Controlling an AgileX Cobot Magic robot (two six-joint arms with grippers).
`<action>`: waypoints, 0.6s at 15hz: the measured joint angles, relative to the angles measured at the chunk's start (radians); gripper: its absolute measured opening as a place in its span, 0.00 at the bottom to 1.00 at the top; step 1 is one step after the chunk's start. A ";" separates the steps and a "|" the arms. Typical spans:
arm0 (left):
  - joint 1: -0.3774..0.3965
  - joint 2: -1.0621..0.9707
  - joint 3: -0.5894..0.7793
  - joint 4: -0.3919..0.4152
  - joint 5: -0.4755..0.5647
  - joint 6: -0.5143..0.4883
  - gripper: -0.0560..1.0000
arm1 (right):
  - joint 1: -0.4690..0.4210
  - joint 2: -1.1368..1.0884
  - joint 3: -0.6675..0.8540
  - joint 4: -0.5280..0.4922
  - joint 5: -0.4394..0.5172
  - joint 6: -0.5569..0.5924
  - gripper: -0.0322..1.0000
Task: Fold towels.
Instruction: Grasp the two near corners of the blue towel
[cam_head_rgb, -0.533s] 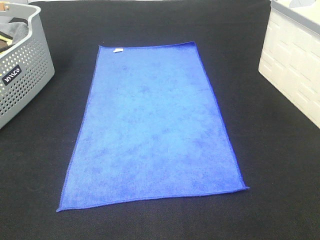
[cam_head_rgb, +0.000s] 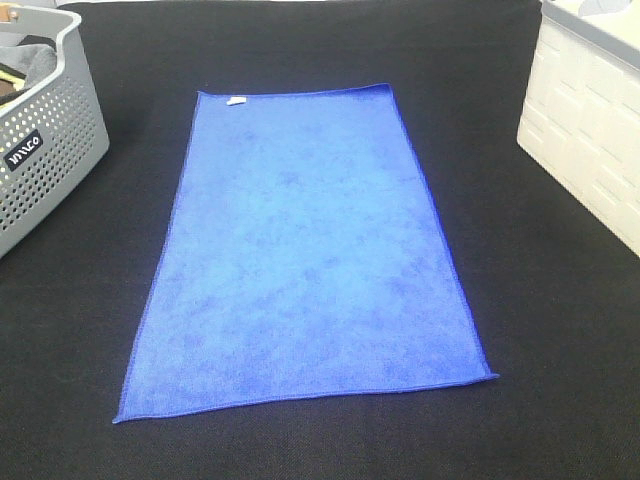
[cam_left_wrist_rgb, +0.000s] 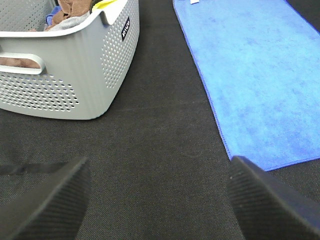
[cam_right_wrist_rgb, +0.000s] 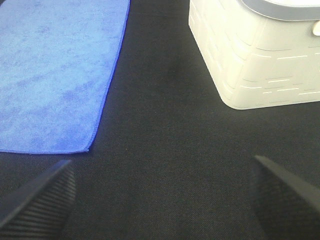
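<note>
While spread flat on the table (cam_head_rgb: 300, 50) beside the grey basket (cam_head_rgb: 50, 150), blue towel (cam_head_rgb: 310, 250) soft, light, limp; best pinched at two corners of one short edge. Left gripper (cam_left_wrist_rgb: 159, 165) high near the basket, jaws spread; right gripper (cam_right_wrist_rgb: 162, 162) beyond the towel from the basket, jaws spread, empty.

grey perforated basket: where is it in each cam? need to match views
Exterior high: grey basket at the left edge, partly cut off, left of the blue towel.
Left wrist: grey basket fills much of the picture, a gap between it and the towel's long edge.
Right wrist: not in it; the white bin shows instead.
Shared landmark: the blue towel, in all three views.
</note>
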 joint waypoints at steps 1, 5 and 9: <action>0.000 0.000 0.000 0.000 0.000 0.000 0.74 | 0.000 0.000 0.000 0.000 0.000 0.000 0.88; 0.000 0.000 0.000 0.000 0.000 0.000 0.74 | 0.000 0.000 0.000 0.000 0.000 0.000 0.88; 0.000 0.000 0.000 0.000 0.000 0.000 0.74 | 0.000 0.000 0.000 0.000 0.000 0.000 0.88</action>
